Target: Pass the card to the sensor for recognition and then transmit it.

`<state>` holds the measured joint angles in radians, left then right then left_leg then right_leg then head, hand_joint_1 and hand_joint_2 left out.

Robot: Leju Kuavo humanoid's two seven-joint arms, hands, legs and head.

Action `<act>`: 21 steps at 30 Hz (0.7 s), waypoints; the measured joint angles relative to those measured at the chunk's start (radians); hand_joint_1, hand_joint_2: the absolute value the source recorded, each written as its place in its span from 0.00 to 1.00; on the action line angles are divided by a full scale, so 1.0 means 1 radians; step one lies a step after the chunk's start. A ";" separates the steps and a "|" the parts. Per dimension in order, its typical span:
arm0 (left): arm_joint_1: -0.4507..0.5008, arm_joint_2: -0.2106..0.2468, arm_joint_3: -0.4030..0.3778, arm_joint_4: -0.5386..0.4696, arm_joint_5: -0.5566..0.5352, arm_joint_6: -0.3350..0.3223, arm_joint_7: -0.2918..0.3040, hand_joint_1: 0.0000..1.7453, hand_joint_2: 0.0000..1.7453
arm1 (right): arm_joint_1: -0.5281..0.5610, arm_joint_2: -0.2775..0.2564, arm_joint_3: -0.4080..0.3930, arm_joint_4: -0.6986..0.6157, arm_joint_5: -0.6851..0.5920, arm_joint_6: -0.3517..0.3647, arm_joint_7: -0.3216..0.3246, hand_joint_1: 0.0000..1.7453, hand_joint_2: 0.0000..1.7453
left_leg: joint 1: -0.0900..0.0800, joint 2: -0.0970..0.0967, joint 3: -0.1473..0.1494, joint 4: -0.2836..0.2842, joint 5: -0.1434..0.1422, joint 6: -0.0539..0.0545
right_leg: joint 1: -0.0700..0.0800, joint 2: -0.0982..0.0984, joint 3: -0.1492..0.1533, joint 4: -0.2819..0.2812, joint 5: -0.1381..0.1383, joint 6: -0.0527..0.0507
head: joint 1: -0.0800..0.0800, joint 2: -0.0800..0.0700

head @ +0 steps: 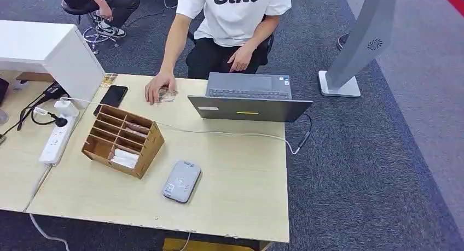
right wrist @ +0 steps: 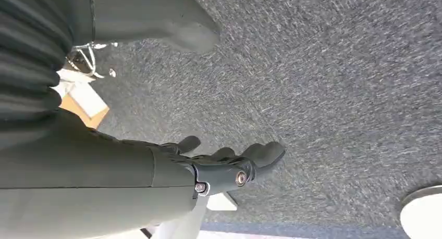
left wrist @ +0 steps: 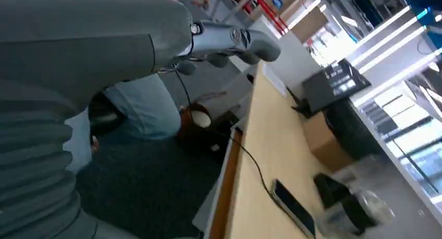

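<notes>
So the counter (head: 241, 191) is a light wood one, and the grey sensor (head: 181, 181) sits flat near its front edge, just beside the cardboard organizer (head: 123, 140). That organizer has a bunch of slots, and some hold cards (head: 125, 158), pale ones in the front slot and what look like a couple more further back. Can't tell which card is the task's one.

A person in a white shirt (head: 235, 13) sits on the far side with one hand (head: 158, 89) resting on a small card-like thing (head: 166, 97) on the counter, right next to a black phone (head: 114, 95). A grey laptop (head: 249, 98) is open in front of them, with a cable (head: 230, 133) running across the counter. A white power strip (head: 57, 136) lies along the left side, and a white box (head: 46, 48) stands behind it.

Left robot hand (left wrist: 229, 41) hangs beside the counter's edge, off the surface, fingers (left wrist: 258, 46) open and mostly straight and holding nothing. The phone and a clear container (left wrist: 359, 213) show up in that wrist view too.

Right robot hand (right wrist: 229, 168) hangs over the grey carpet (right wrist: 339, 83), fingers (right wrist: 268, 153) mostly straight and slightly apart, nothing in it.

A grey stand (head: 355, 48) on a white base is off to the right on the carpet.
</notes>
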<state>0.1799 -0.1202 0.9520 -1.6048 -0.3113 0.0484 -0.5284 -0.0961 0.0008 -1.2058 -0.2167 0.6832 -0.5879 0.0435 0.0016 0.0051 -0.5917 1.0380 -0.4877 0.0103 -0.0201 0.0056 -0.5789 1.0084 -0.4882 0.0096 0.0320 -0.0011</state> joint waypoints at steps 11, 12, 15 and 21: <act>-0.133 -0.024 0.369 0.398 -0.388 0.307 0.066 0.00 1.00 | 0.002 0.021 0.001 0.000 0.037 -0.017 0.026 0.00 1.00 | 0.000 -0.003 0.002 0.000 -0.001 0.001 | 0.000 -0.003 0.004 0.000 -0.001 0.000 | 0.000 0.000; -0.146 -0.016 0.391 0.449 -0.402 0.330 0.104 0.00 1.00 | 0.002 0.023 0.003 0.000 0.044 -0.017 0.026 0.00 1.00 | 0.000 -0.003 0.002 0.000 -0.001 0.001 | 0.000 -0.003 0.004 0.000 -0.001 0.000 | 0.000 0.000; -0.185 0.037 0.458 0.679 -0.405 0.434 0.181 0.00 1.00 | 0.002 0.026 0.015 0.000 0.074 -0.018 0.024 0.00 1.00 | 0.000 -0.003 0.003 0.000 -0.001 0.001 | 0.000 -0.003 0.004 0.000 -0.001 0.000 | 0.000 0.000; -0.241 0.071 0.534 1.078 -0.391 0.452 0.393 0.00 1.00 | -0.002 0.032 0.064 0.000 0.162 -0.003 0.027 0.00 1.00 | -0.001 -0.004 0.003 0.001 -0.001 0.002 | -0.001 -0.004 0.005 -0.001 -0.001 0.001 | -0.001 0.000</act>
<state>-0.0607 -0.0492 1.4858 -0.5272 -0.7025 0.5001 -0.1356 -0.0977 0.0328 -1.1415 -0.2167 0.8452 -0.5905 0.0702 0.0007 0.0011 -0.5884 1.0386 -0.4888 0.0120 -0.0214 0.0016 -0.5742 1.0078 -0.4890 0.0101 0.0313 -0.0011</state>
